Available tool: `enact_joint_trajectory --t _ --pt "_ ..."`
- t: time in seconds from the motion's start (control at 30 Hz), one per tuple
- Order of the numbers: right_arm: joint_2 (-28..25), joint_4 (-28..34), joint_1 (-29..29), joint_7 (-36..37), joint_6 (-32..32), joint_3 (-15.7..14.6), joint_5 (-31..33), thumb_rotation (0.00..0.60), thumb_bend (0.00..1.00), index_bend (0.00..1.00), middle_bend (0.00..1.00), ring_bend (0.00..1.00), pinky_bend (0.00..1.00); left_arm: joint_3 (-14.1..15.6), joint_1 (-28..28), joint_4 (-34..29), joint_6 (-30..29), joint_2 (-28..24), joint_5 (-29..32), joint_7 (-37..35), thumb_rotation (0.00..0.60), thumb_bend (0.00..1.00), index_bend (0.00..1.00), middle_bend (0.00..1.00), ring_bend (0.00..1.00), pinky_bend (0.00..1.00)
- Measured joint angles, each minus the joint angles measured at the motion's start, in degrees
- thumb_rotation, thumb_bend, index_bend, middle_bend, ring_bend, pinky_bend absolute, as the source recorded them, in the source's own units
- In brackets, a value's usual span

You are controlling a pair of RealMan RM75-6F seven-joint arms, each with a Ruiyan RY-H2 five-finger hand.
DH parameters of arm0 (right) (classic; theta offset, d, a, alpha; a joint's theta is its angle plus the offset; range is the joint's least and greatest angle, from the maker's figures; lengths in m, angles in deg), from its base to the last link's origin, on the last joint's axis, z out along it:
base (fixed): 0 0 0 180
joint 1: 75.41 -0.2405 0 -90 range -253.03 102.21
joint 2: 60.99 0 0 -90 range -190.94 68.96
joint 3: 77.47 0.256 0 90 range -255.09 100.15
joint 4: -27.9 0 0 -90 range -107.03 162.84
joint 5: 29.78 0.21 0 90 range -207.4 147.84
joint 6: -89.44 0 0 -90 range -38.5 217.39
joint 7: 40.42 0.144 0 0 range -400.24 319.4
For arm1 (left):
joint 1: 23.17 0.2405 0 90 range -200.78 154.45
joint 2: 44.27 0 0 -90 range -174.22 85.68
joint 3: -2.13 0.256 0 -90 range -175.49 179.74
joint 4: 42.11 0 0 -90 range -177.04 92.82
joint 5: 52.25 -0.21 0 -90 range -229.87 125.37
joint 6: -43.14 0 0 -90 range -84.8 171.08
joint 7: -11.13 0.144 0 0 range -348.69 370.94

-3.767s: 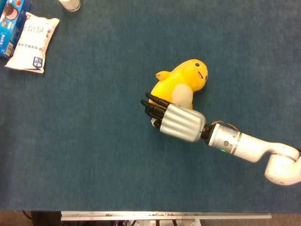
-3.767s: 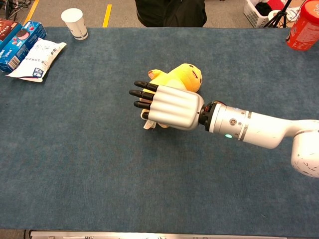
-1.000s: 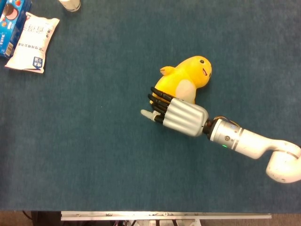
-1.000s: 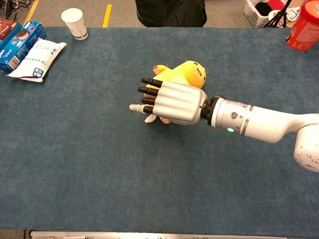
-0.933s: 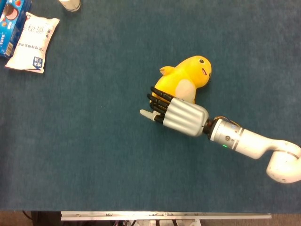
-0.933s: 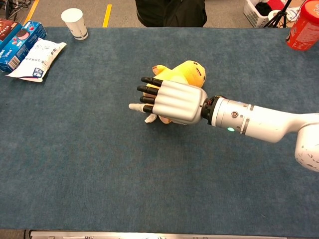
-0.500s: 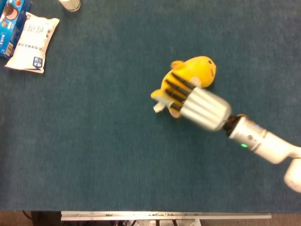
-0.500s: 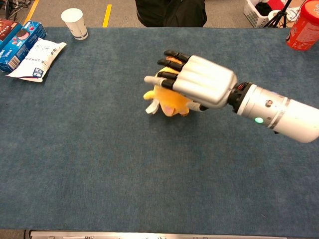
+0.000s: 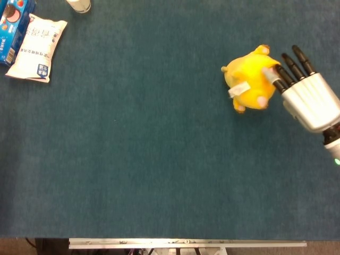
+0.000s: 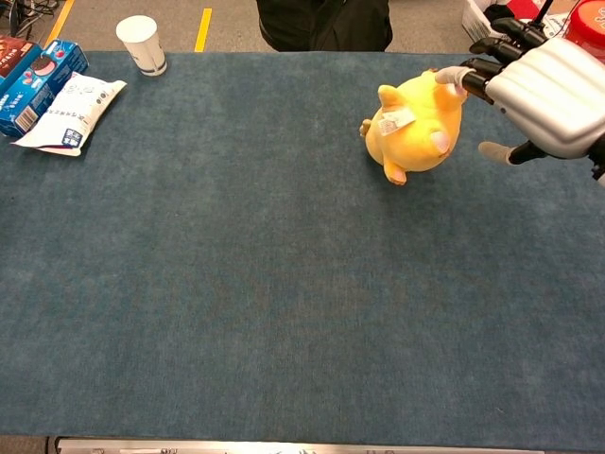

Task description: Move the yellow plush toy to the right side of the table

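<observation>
The yellow plush toy [image 9: 248, 84] [image 10: 412, 130] is at the right of the blue table [image 9: 138, 149] [image 10: 236, 284], turned so its underside and a white tag face the cameras. My right hand [image 9: 308, 101] [image 10: 546, 83] is just right of it, at the frame edge in both views. Its dark fingers [image 9: 280, 75] are open at the toy's right side and do not hold it; in the chest view the thumb sticks out below the palm, a little apart from the toy. My left hand is not visible in either view.
A white packet [image 9: 36, 48] [image 10: 71, 113], a blue box [image 9: 11, 26] [image 10: 40, 83] and a white paper cup [image 9: 78, 4] [image 10: 142, 43] sit at the far left. A red can [image 10: 588, 21] stands behind my right hand. The table's metal front edge [image 9: 186, 243] runs along the bottom.
My right hand closed on the toy near the table's middle and has swept it far to the right, turning it over so the underside and tag show.
</observation>
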Motion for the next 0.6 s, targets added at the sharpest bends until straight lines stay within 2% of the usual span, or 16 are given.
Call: enact_joint_trajectory --t 0.17,0.3,0.43,0.6 --pt "-1.2 0.2 0.5 5.2 -0.3 -0.5 -1.8 0.600 0.19 0.19 0.28 0.13 0.02 -0.2 0.0 -0.4 -0.2 0.1 0.4 0.5 0.600 0.39 0.45 0.43 0.33 0.42" --pt "-1.8 0.7 1.2 8.7 -3.0 -0.7 -6.3 0.600 0.19 0.19 0.28 0.13 0.02 -0.3 0.0 -0.8 -0.3 -0.2 0.6 0.9 0.600 0.39 0.45 0.43 0.33 0.41" --pt "-2.8 2.5 2.1 8.9 -6.0 -0.4 -9.7 0.600 0.19 0.19 0.28 0.13 0.02 -0.4 0.1 -1.2 -0.8 -0.5 0.6 1.0 0.600 0.39 0.45 0.43 0.33 0.42" --pt "-4.1 4.1 3.4 5.6 -6.8 0.2 -9.4 0.600 0.19 0.19 0.28 0.13 0.02 -0.3 0.2 -1.3 -0.7 -0.7 0.8 1.0 0.600 0.39 0.45 0.43 0.33 0.42"
